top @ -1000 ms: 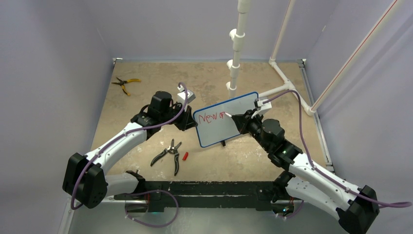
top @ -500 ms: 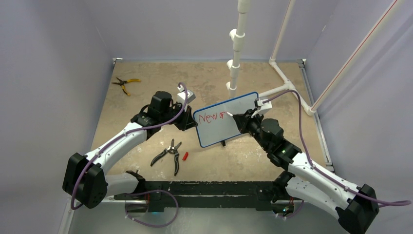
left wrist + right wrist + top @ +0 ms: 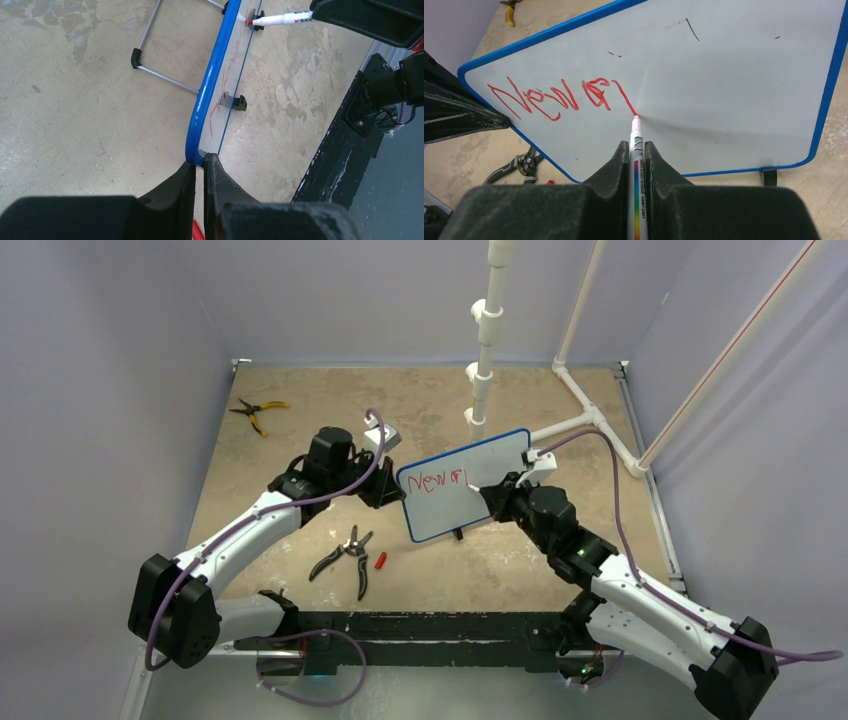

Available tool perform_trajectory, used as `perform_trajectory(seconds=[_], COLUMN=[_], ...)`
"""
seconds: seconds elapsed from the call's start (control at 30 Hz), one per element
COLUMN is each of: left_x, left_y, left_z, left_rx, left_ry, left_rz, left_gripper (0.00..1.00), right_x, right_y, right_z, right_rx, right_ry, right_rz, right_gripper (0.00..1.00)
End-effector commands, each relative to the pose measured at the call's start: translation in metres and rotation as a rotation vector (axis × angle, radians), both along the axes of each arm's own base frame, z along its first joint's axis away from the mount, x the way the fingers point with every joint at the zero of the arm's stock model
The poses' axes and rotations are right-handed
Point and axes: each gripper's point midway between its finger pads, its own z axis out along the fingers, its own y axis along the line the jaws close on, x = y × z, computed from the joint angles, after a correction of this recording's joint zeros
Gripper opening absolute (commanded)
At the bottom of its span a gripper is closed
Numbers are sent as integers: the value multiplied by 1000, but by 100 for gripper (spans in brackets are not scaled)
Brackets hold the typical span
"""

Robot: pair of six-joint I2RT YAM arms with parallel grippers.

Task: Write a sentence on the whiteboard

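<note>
Thin red marker lettering [image 3: 554, 95] on blue-framed whiteboard [image 3: 724, 90]
Left hand [image 3: 202, 160] clamps its edge; right hand [image 3: 636, 147] grips white marker [image 3: 636, 134], tip touching board ahead.

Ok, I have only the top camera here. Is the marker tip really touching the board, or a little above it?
Observer: Touching. The right wrist view shows the tip of the marker pressed on the whiteboard, at the low end of a slanted red stroke.
Operator: And where exactly does the left claw hold?
Observer: The left claw is shut on the left side of the blue frame, seen edge-on in the left wrist view.
Operator: Is the board clean otherwise?
Observer: No, the right wrist view shows a few small dark marks above the sentence.
</note>
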Motion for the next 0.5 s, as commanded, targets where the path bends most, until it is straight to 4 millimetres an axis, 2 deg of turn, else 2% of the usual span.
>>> perform_trajectory(seconds=[0.0, 0.27, 0.47], left_x=[6, 12, 10], left_y=[-2, 3, -1], left_z=[24, 15, 12], left_rx=[-36, -6, -24], left_ry=[-101, -90, -66], left_rz=[-9, 25, 15], left_gripper=[0, 0, 0], right_x=[1, -2, -2], right_y=[-6, -8, -6], right_z=[0, 56, 72], right_rx=[15, 124, 159], right_ry=[8, -130, -178], right_rz=[-38, -29, -20], right_gripper=[0, 0, 0])
